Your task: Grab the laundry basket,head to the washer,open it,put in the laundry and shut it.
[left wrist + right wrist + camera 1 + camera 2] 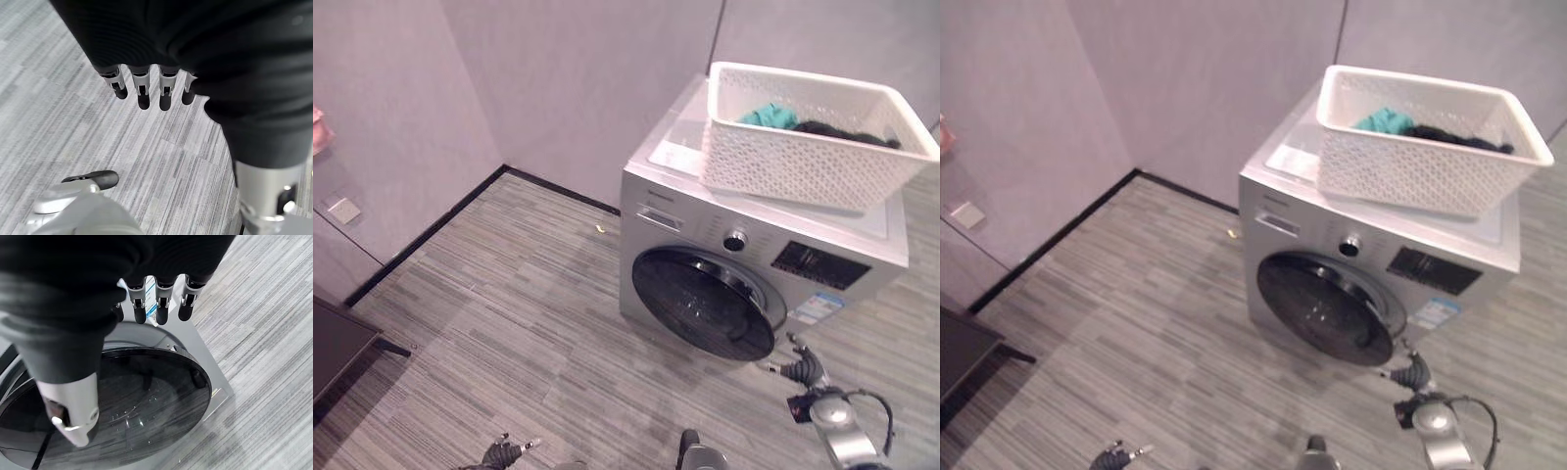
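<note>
Basket point(803, 162), white perforated plastic w/ clothes, atop silver washer point(705, 230), round dark door ajar; right hand point(161, 303) relaxed, holding nothing.

No print is legible: the washer point(744, 264), right of centre, carries a dark display panel point(819, 264) and a blue-and-white sticker point(815, 307), both too small to read.

laundry basket point(803, 162): its wall is hiding most of the teal and dark laundry point(769, 116); garment types unclear. left hand point(501, 454): the frame edge is cutting it off, fingers possibly relaxed.
</note>
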Controlling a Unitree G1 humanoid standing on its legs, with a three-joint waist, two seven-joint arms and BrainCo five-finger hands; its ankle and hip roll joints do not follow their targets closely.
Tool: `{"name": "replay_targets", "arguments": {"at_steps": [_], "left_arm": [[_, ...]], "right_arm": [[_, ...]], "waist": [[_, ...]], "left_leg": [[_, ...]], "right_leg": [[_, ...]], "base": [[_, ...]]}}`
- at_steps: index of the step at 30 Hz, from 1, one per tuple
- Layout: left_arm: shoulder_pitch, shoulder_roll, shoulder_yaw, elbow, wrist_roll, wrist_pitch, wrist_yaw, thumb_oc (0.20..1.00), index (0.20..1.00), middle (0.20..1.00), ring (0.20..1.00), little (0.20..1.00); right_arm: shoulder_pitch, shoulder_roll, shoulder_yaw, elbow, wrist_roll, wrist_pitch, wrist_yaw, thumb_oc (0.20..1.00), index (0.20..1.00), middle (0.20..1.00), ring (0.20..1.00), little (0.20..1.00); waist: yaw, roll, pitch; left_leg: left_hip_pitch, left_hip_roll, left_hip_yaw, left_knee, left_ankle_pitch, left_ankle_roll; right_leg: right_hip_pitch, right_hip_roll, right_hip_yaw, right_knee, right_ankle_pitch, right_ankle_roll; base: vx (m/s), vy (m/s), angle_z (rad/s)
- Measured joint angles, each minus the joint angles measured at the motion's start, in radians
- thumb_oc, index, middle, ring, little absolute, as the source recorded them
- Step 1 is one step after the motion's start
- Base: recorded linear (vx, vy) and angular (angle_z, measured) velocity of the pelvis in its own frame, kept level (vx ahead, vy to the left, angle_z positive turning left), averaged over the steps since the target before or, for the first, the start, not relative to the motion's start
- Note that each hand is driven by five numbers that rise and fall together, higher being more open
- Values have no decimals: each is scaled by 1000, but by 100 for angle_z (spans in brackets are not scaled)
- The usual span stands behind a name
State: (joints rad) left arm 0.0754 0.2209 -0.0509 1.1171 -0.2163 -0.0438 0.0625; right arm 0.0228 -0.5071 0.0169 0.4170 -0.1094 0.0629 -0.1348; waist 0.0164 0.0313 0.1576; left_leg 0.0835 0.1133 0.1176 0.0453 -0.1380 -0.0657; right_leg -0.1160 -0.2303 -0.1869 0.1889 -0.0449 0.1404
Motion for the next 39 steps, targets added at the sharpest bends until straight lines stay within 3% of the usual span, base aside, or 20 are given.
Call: {"name": "replay_targets", "arguments": {"at_steps": [1,2,3,5,8,13,21,24,28,29,35,39], "left_arm": [[8,11,10,0,-1,-6,-1,1000,1000,1000,1000,1000],[6,-1,18,16,-2,2,0,1000,1000,1000,1000,1000],[14,-4,23,22,-2,1,-3,1000,1000,1000,1000,1000],[24,-30,29,17,-3,1,-3,1000,1000,1000,1000,1000],[42,-48,26,-27,-4,0,-7,1000,1000,1000,1000,1000],[27,-16,-3,-57,-12,-10,-7,1000,1000,1000,1000,1000],[16,-6,-48,-93,-53,-16,1,1000,1000,1000,1000,1000],[-9,7,-49,-147,-72,-31,1,1000,1000,1000,1000,1000],[-37,11,-44,-155,-95,-45,5,1000,1000,1000,1000,1000],[-58,7,-43,-149,-119,-50,13,1000,1000,1000,1000,1000],[-141,3,-101,-196,-180,-83,42,1000,1000,1000,1000,1000],[-177,-7,-112,-248,-211,-101,47,1000,1000,1000,1000,1000]], "right_arm": [[-22,-12,-5,-49,-25,-28,-22,1000,1000,1000,1000,1000],[-45,-17,-6,-55,-25,-31,-29,1000,1000,1000,1000,1000],[-52,-24,-4,-58,-25,-34,-34,1000,1000,1000,1000,1000],[-71,-56,-2,-46,-28,-35,-37,1000,1000,1000,1000,1000],[-90,-81,27,7,-54,-27,-37,1000,1000,1000,1000,1000],[-151,-81,78,73,-62,-24,-39,1000,1000,1000,1000,1000],[-312,-91,145,159,-61,-26,-70,1000,1000,1000,1000,1000],[-360,-180,142,163,-63,-29,-83,1000,1000,1000,1000,1000],[-449,-255,154,191,-73,-31,-86,1000,1000,1000,1000,1000],[-557,-267,228,247,-90,-36,-91,1000,1000,1000,1000,1000],[-733,-267,417,320,-102,-92,-171,1000,1000,1000,1000,1000],[-758,-210,447,321,-83,-88,-161,1000,1000,1000,1000,1000]], "waist": [[21,-23,-19],[26,-18,-26],[28,-11,-33],[38,-9,-36],[38,-6,-37],[55,-24,-35],[81,17,28],[79,34,61],[78,52,101],[76,48,134],[21,32,179],[24,43,184]], "left_leg": [[6,-10,3,-25,15,-15],[2,9,-2,-40,28,-12],[7,17,-9,-61,41,-5],[17,37,-26,-93,64,-22],[11,29,-56,-106,80,-47],[-35,3,-94,-101,98,-45],[-145,-5,-133,-93,136,-47],[-215,-8,-160,-87,159,-50],[-256,-7,-152,-88,172,-51],[-284,-8,-121,-88,179,-49],[-354,-7,-107,-89,202,-52],[-345,9,-90,-120,215,-52]], "right_leg": [[44,-10,-18,-101,48,42],[58,18,-19,-147,69,15],[77,26,-26,-190,92,16],[120,62,-52,-276,142,4],[134,52,-77,-277,144,7],[110,23,-110,-283,154,17],[27,15,-136,-277,185,5],[-24,14,-157,-283,193,0],[-73,15,-146,-277,214,-9],[-123,16,-114,-277,233,-13],[-207,18,-89,-277,256,-24],[-222,36,-68,-285,255,-35]], "base": [[120,-137,-36],[91,-96,-25],[45,-58,2],[34,-68,9],[-21,-72,30],[-52,-35,25],[-84,-30,10],[-48,-42,25],[-39,-19,-11],[-63,-50,-33],[-54,-43,-15],[-18,-52,-17]]}}
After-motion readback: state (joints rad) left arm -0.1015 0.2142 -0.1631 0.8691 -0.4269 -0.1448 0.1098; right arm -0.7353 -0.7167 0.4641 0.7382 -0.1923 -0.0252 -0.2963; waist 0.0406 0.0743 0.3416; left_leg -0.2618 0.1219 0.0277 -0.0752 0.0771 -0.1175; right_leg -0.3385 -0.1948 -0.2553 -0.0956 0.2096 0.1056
